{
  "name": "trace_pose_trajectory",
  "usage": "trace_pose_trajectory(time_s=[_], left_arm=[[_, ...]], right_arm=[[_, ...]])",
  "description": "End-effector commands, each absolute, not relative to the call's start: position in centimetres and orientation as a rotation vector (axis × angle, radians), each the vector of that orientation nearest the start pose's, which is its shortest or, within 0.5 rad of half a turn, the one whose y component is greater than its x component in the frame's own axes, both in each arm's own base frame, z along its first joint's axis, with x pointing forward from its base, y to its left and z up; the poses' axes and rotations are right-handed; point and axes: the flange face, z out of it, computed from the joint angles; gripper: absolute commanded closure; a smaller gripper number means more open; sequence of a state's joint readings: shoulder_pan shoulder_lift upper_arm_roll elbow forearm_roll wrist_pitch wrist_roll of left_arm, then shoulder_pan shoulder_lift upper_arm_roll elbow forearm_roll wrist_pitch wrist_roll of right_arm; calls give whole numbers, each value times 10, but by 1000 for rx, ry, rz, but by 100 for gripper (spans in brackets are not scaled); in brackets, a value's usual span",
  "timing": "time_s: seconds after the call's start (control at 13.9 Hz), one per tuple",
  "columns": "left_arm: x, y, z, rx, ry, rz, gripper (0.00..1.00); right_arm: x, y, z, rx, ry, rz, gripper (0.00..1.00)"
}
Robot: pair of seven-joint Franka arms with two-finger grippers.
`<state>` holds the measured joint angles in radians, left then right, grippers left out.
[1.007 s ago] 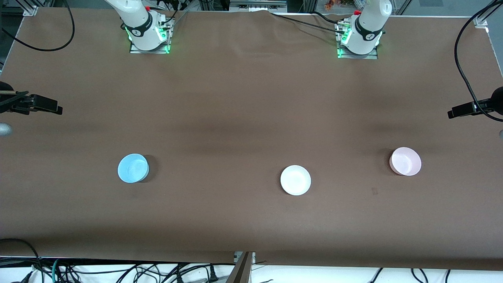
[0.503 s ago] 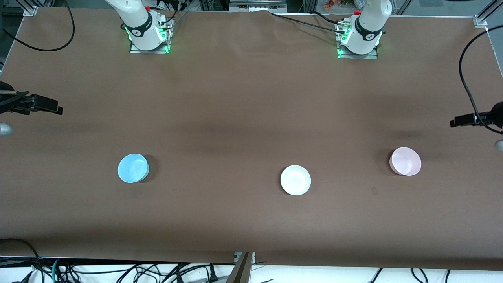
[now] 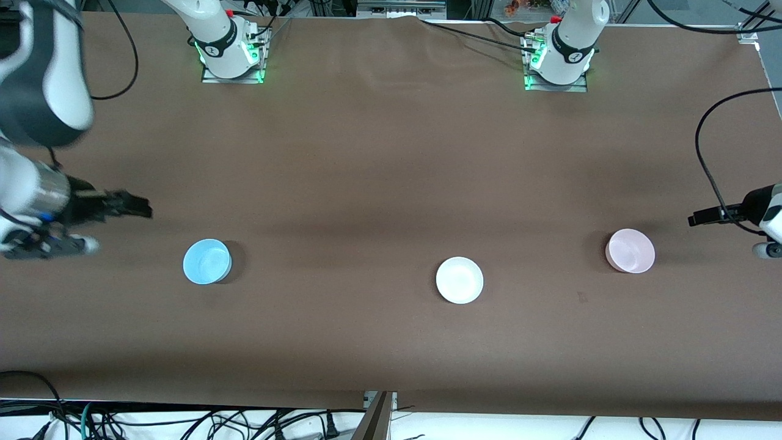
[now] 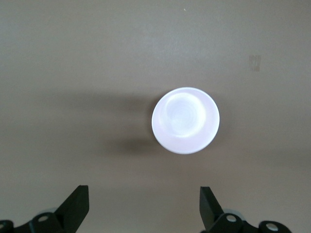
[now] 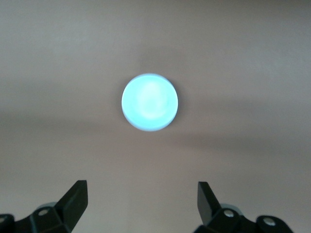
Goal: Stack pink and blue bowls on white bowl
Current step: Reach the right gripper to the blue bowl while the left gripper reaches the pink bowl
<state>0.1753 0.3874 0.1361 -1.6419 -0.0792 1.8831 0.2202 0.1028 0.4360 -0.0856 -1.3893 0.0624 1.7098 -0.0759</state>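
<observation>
Front view: the blue bowl (image 3: 207,261), white bowl (image 3: 459,280) and pink bowl (image 3: 630,250) sit well apart on the desk (image 3: 379,183). The right end effector (image 3: 91,226) is blurred; the left end effector (image 3: 733,223) is cut off.

Left wrist view: fingers spread wide, empty; center over one wall of the pink bowl.

Right wrist view: wide, empty; do likewise with the blue bowl.

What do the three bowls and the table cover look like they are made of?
Pink bowl, blue bowl and white bowl: probably smooth plastic, with uniform colour, thin rims and a soft sheen inside. Table cover: matte brown sheet, perhaps paper or cloth, faintly wrinkled near the bases.
</observation>
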Motion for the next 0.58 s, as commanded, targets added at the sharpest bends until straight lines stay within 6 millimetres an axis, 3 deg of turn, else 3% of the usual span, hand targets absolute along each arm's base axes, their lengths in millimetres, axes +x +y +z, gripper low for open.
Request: trace_pose_trajectory(time_s=[0.0,0.22,0.5], left_arm=[[625,193,355,-3261,-136,159,0],[622,197,324,-3291,-112,101,0],[622,210,290,-3339,-45,33,1]], right_arm=[[686,29,381,-3114,-119,126,0],[690,26,310,-3126,-122,70,0],[673,23,266,-3129,-118,99,0]])
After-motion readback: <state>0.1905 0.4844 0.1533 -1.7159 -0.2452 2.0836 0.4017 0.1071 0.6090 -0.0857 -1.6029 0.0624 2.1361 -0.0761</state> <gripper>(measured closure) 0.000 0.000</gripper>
